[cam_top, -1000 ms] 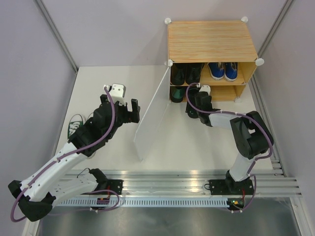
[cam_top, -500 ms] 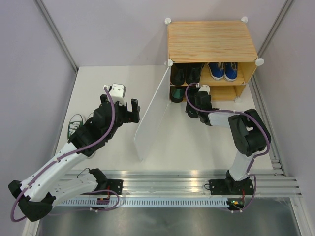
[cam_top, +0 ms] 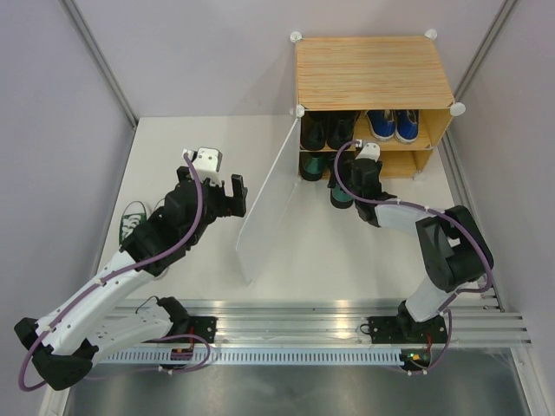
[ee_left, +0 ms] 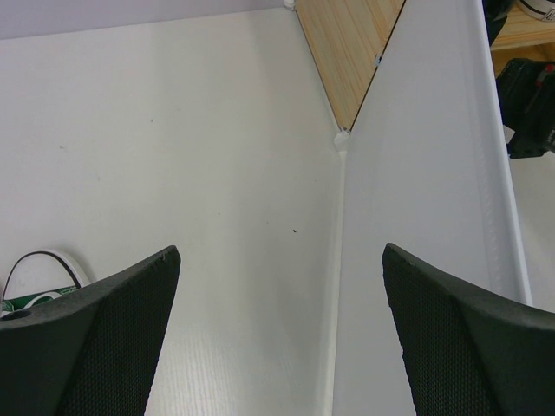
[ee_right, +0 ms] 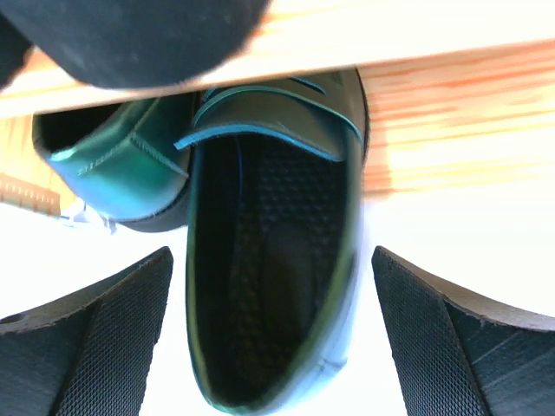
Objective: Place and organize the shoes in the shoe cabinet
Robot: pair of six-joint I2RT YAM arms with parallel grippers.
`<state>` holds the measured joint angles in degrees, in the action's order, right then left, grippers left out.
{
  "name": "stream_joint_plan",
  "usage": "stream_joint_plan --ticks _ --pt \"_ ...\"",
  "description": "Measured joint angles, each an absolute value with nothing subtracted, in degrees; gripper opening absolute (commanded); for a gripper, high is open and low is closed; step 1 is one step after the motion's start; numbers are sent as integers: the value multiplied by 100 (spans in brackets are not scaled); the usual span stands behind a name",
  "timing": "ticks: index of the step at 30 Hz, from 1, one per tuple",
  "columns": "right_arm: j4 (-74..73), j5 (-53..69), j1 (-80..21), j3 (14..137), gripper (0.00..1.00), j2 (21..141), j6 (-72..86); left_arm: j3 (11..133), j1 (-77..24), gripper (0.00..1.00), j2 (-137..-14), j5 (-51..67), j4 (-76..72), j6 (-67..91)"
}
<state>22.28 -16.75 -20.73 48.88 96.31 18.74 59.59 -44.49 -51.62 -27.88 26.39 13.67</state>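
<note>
Progress: past halfway, by my read. Black shoes (cam_top: 328,128) and blue sneakers (cam_top: 392,124) are sitting on the upper shelf of the cabinet (cam_top: 373,69). One dark green shoe (ee_right: 113,173) is lying on the lower shelf, up-left of the right fingers (ee_right: 87,338).

The second dark green shoe (ee_right: 269,286) is lying right between those fingers, toe poking under the shelf edge, heel out on the table. It's showing glossy leather, slip-on cut, dark textured insole, mouth up.

Right gripper (ee_right: 270,253) is standing wide, a sliver of table showing each side, gripping nothing.

Left gripper (ee_left: 279,250) is hovering wide and empty, door (ee_left: 425,217) just right of centre. A green sneaker (ee_left: 35,277) is lying beside its left finger; its partner is mostly hidden behind the left arm.

Remaining: seat this shoe, then the green sneakers.
</note>
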Motion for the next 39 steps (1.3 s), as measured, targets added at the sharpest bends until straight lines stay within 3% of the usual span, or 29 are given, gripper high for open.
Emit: stream_joint_plan --ticks 15,32,35,39 --pt "2506 -1498 -2078 3304 98 8514 2233 5959 -4449 100 -5159 -2781 2639 1365" --pt "2762 -1221 -2143 3607 98 9467 2220 5959 -4451 100 -5159 -2720 2641 1365" --pt "2762 -1323 -2154 3717 93 9557 2211 5959 -4462 100 -5159 -2681 2639 1365" --pt "2703 -1415 -2154 3909 78 9719 2187 5959 -4475 100 -5159 -2679 2639 1365"
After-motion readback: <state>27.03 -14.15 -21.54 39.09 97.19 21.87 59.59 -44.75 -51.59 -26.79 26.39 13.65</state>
